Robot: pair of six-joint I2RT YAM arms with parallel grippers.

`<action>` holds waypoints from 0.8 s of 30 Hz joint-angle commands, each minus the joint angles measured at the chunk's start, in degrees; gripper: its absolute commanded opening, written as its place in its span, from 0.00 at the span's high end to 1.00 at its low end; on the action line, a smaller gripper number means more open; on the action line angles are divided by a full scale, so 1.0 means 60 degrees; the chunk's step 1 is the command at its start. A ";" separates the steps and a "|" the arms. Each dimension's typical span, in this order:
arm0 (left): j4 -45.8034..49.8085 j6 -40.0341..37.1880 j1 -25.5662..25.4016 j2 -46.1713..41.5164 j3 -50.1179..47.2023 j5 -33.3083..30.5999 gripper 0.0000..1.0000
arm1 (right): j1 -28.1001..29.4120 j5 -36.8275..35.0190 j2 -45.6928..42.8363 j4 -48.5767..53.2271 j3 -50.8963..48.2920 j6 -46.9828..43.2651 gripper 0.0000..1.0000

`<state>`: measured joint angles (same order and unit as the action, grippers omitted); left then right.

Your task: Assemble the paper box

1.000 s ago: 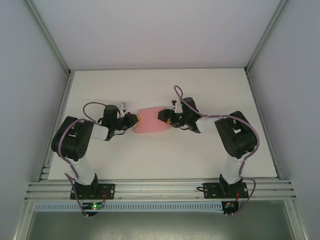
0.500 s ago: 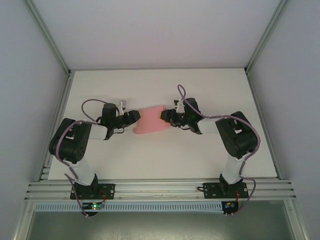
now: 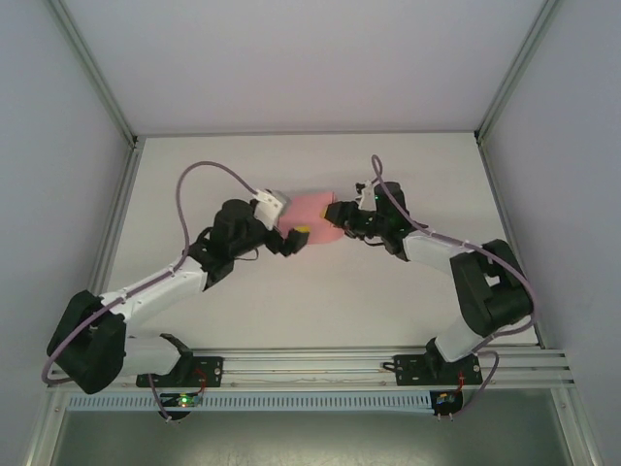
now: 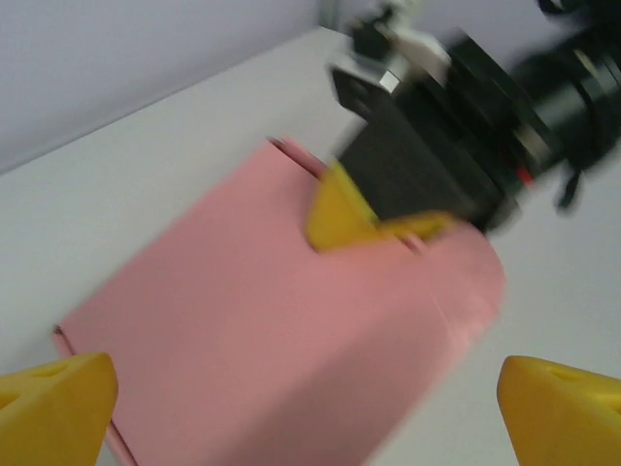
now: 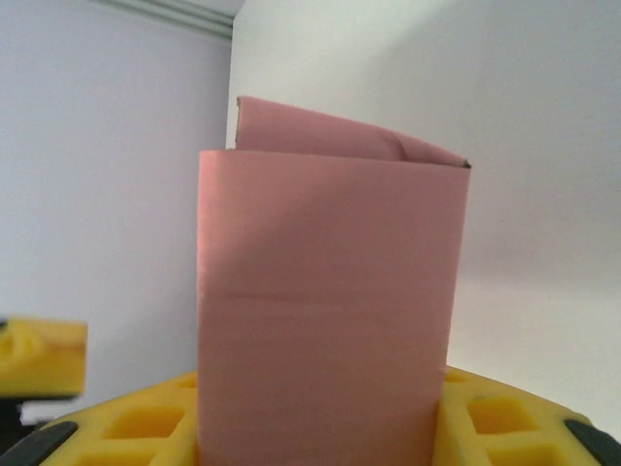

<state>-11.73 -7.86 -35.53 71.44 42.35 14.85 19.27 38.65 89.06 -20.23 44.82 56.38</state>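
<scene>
The pink paper box (image 3: pixel 309 206) is opened out and held up off the white table near its middle. My right gripper (image 3: pixel 340 218) is shut on its right end. In the right wrist view the box (image 5: pixel 330 291) stands upright between the yellow fingers (image 5: pixel 136 427), with a flap showing behind its top edge. My left gripper (image 3: pixel 294 236) is open just in front of the box's left part, holding nothing. In the left wrist view the box (image 4: pixel 281 330) lies ahead of the wide-apart yellow fingertips (image 4: pixel 53 408), and a yellow fingertip of the right gripper (image 4: pixel 335 209) presses on its far end.
The white table (image 3: pixel 291 301) has grey walls at the back and both sides. An aluminium rail (image 3: pixel 310 364) with both arm bases runs along its near edge. The left arm's purple cable (image 3: pixel 209 167) loops high above the table.
My left gripper opened and let go of the box's left end, and that arm stretched forward to the right. The right gripper closed further and carried the box a little farther back and right.
</scene>
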 commanded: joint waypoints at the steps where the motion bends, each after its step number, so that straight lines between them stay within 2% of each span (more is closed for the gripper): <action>1: 0.0806 -0.2863 -0.0374 -0.0638 -0.0119 0.0244 0.00 | -0.0283 0.0338 -0.0558 0.0610 -0.0117 0.0709 0.58; 3: 0.0168 -0.3447 -0.0559 -0.0795 -0.0436 -0.0142 0.00 | -0.0437 0.0514 -0.0781 0.0823 -0.0130 0.0888 0.57; 7: 0.0644 -0.4195 -0.0754 -0.0657 -0.0157 -0.0781 0.00 | -0.0646 0.0838 -0.1098 0.1262 -0.0151 0.1422 0.55; 12: 0.1104 -0.5012 -0.1239 -0.0041 0.0208 -0.2355 0.00 | -0.0789 0.1069 -0.1369 0.1591 -0.0058 0.1767 0.59; 17: -0.0867 -0.5565 -0.1401 0.0486 -0.0167 -0.3484 0.00 | -0.0956 0.1541 -0.1356 0.1647 -0.0039 0.2385 0.61; 21: -0.1273 -0.5745 -0.1432 0.1002 0.0161 -0.3882 0.00 | -0.0944 0.2072 -0.1282 0.0962 -0.0246 0.3042 0.60; 24: -0.1463 -0.5889 -0.1430 0.1238 0.0249 -0.3730 0.01 | -0.0943 0.2256 -0.1165 0.0607 -0.0377 0.3329 0.60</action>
<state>-15.55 -40.51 -43.44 78.02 41.80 -5.61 13.87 48.80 82.00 -12.88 43.77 72.86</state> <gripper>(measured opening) 0.992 0.400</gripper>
